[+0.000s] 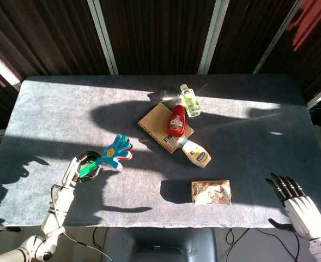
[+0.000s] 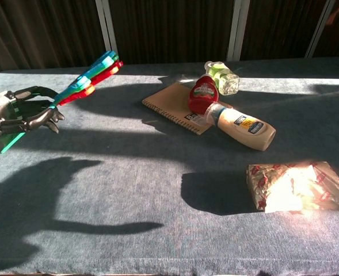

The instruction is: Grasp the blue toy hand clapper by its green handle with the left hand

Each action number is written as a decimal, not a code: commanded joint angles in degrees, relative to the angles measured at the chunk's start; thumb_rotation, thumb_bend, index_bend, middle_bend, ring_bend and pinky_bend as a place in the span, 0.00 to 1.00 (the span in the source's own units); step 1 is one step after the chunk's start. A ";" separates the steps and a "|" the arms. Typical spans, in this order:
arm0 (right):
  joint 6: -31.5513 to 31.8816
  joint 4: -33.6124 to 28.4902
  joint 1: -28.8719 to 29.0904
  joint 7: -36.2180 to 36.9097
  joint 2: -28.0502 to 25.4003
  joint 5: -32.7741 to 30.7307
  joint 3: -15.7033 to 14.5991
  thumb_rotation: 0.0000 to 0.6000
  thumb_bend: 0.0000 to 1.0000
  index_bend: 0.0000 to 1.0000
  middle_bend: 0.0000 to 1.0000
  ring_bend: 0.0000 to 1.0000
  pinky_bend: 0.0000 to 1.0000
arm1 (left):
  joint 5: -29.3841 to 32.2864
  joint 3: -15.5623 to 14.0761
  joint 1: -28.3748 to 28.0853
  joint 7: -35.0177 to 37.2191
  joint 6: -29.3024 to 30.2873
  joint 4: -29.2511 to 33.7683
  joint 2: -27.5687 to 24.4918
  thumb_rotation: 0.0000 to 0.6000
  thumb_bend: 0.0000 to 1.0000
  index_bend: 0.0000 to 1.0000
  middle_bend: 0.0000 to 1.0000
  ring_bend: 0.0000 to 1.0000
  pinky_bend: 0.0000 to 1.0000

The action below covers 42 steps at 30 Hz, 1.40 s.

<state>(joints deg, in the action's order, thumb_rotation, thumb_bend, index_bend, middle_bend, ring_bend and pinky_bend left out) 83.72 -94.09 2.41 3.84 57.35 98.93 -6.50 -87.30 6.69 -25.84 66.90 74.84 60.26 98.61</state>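
Observation:
My left hand grips the green handle of the blue toy hand clapper and holds it lifted above the table, its blue and red palms tilted up and away. The fingers are curled around the handle, which pokes out below the hand in the chest view. My right hand hangs at the table's near right corner, fingers apart and holding nothing; the chest view does not show it.
On the grey table lie a brown spiral notebook, a red ketchup bottle, a small green bottle, a cream mayonnaise bottle and a wrapped packet.

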 commanded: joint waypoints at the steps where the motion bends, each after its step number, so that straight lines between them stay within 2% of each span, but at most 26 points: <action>1: -0.15 0.01 0.05 -0.03 0.03 0.03 -0.06 1.00 0.19 0.00 0.00 0.00 0.00 | -1.53 2.66 -0.08 12.93 5.53 2.93 -1.87 1.00 0.73 0.79 0.70 0.40 0.49; 5: -0.29 -0.05 0.08 -0.17 0.08 0.02 -0.10 1.00 0.19 0.00 0.00 0.00 0.00 | -0.31 6.63 0.48 20.01 11.00 6.00 -2.35 1.00 0.72 0.79 0.70 0.39 0.49; 7: -0.28 -0.07 0.07 -0.18 0.07 -0.02 -0.08 1.00 0.19 0.00 0.00 0.00 0.00 | 0.02 8.09 0.68 18.64 13.59 5.65 -1.48 1.00 0.72 0.79 0.70 0.39 0.49; 8: -0.25 -0.08 0.07 -0.24 0.08 -0.06 -0.04 1.00 0.19 0.00 0.00 0.00 0.00 | -1.07 7.90 0.49 15.71 15.19 3.84 -0.54 1.00 0.72 0.79 0.70 0.39 0.48; 10: -0.17 -0.06 0.04 -0.33 0.08 -0.16 0.04 1.00 0.19 0.00 0.00 0.00 0.00 | -3.68 6.09 0.02 11.06 16.50 0.11 0.74 1.00 0.72 0.79 0.70 0.39 0.48; 12: -0.10 -0.09 0.01 -0.38 0.08 -0.23 0.09 1.00 0.19 0.00 0.00 0.00 0.00 | -6.75 3.07 -0.71 6.09 16.31 -4.70 1.97 1.00 0.72 0.79 0.70 0.39 0.48; 17: 0.20 -0.14 -0.09 -0.14 -0.06 0.02 0.01 1.00 0.19 0.00 0.00 0.00 0.00 | -14.64 -7.01 -4.04 -2.74 8.14 -12.36 0.14 1.00 0.71 0.79 0.70 0.39 0.49; 19: 0.10 -0.11 -0.06 -0.12 -0.05 -0.01 0.00 1.00 0.19 0.00 0.00 0.00 0.00 | -16.80 -10.05 -5.74 -5.60 4.15 -12.45 -1.61 1.00 0.71 0.79 0.70 0.39 0.49; 22: -0.09 -0.11 0.03 -0.06 -0.07 0.03 -0.06 1.00 0.19 0.00 0.00 0.00 0.00 | -16.52 -11.03 -7.10 -7.02 1.28 -9.79 -3.20 1.00 0.71 0.79 0.70 0.39 0.50; 25: 0.08 -0.11 -0.02 0.01 -0.12 0.02 -0.01 1.00 0.19 0.00 0.00 0.00 0.00 | -14.68 -10.40 -7.57 -4.00 0.96 -6.50 -4.57 1.00 0.71 0.79 0.71 0.40 0.50; 28: -0.02 -0.10 0.01 0.04 -0.11 0.02 -0.04 1.00 0.19 0.00 0.00 0.00 0.00 | -11.46 -8.52 -7.15 6.33 3.03 -2.05 -5.80 1.00 0.71 0.79 0.71 0.40 0.50; 29: -0.11 -0.11 0.04 0.01 -0.10 0.06 -0.08 1.00 0.19 0.00 0.00 0.00 0.00 | -8.28 -5.87 -5.89 9.84 5.45 -0.67 -5.03 1.00 0.71 0.79 0.71 0.40 0.50; 32: -0.25 -0.13 0.06 -0.12 0.00 0.04 -0.12 1.00 0.19 0.00 0.00 0.00 0.00 | 0.94 3.46 -2.24 11.94 13.23 2.18 -0.04 1.00 0.72 0.79 0.71 0.39 0.49; 35: -0.51 -0.14 0.12 -0.28 0.10 -0.12 -0.10 1.00 0.19 0.00 0.00 0.00 0.00 | 3.20 7.27 -1.27 15.80 16.37 4.99 0.89 1.00 0.72 0.78 0.70 0.38 0.48; 37: -0.65 -0.14 0.17 -0.41 0.16 -0.21 -0.08 1.00 0.19 0.00 0.00 0.00 0.00 | 2.99 8.25 -0.96 16.34 17.80 5.65 0.86 1.00 0.72 0.78 0.69 0.38 0.48; 39: -0.61 -0.18 0.16 -0.41 0.14 -0.18 -0.08 1.00 0.19 0.00 0.00 0.00 0.00 | 1.86 8.03 -0.99 14.44 18.77 4.55 1.18 1.00 0.72 0.78 0.69 0.38 0.48; 42: -0.29 -0.18 0.07 -0.32 0.06 -0.10 -0.05 1.00 0.19 0.00 0.00 0.00 0.00 | -1.15 4.99 -1.57 10.38 17.64 0.29 1.63 1.00 0.72 0.78 0.69 0.38 0.48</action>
<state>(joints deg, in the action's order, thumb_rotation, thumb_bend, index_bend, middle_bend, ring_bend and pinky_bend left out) 83.42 -94.27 2.50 3.51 57.43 98.83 -6.56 -86.34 13.39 -27.59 80.57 93.41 63.26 99.31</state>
